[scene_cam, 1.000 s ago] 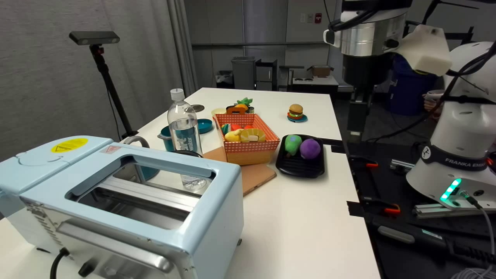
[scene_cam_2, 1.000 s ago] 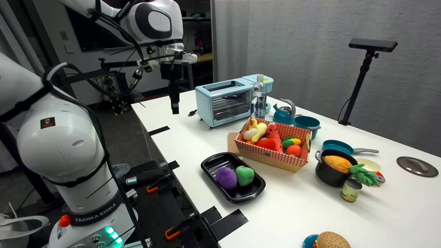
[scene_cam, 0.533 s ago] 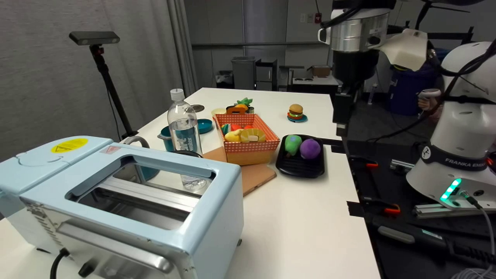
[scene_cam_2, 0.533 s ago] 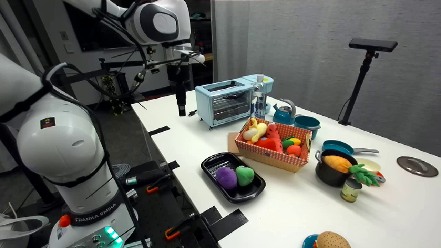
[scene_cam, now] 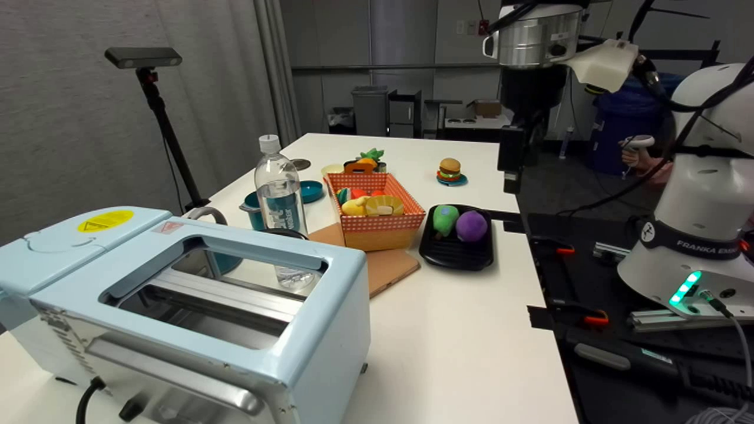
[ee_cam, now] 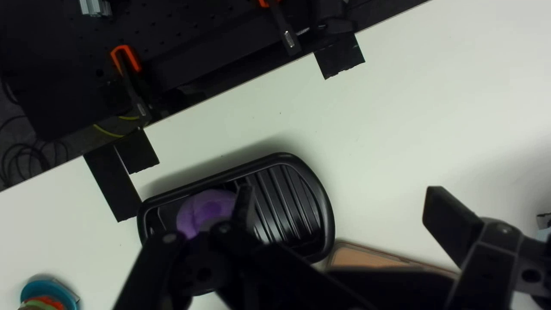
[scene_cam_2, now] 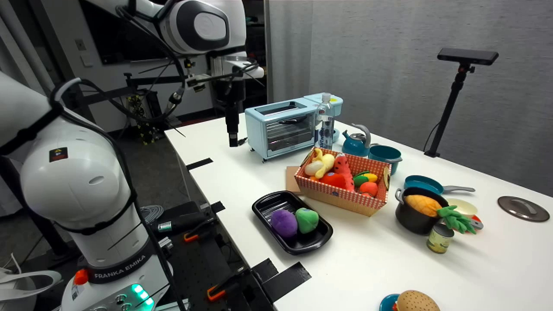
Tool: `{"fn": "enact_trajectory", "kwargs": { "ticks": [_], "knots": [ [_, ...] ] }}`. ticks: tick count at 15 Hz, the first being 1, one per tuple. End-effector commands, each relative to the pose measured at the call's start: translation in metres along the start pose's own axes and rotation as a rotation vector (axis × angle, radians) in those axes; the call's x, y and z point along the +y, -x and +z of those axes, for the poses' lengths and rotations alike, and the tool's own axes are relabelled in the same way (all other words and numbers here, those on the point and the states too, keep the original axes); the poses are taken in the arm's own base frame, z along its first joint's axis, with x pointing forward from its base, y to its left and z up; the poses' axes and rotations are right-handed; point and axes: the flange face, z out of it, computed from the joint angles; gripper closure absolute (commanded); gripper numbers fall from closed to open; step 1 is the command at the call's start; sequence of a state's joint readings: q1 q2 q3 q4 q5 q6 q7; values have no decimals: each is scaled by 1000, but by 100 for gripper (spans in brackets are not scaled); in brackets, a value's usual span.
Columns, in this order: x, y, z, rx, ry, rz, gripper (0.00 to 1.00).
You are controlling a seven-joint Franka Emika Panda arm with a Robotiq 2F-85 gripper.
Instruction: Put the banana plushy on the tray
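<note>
Hovering hand spread wide, banana plushy in basket, tray alongside.

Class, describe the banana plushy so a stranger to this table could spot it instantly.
Find the blue toaster oven, then the red-checked basket near it. The banana plushy lies inside, at the end nearest the oven. Its yellow body and peel-like flaps set it apart from the long red toy beside it.
</note>
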State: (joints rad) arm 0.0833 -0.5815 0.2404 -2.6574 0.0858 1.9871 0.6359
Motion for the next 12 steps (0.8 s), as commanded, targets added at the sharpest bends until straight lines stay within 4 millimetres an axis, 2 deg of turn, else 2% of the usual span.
{"fn": "enact_trajectory", "kwargs": {
  "ticks": [1,4,12],
  "knots": [
    [18,-9,-6,31,-16,5,0],
    [12,-9,-2,-6,-16,13,0],
    [12,-11,-3,-4,-25,11,0]
  ]
}}
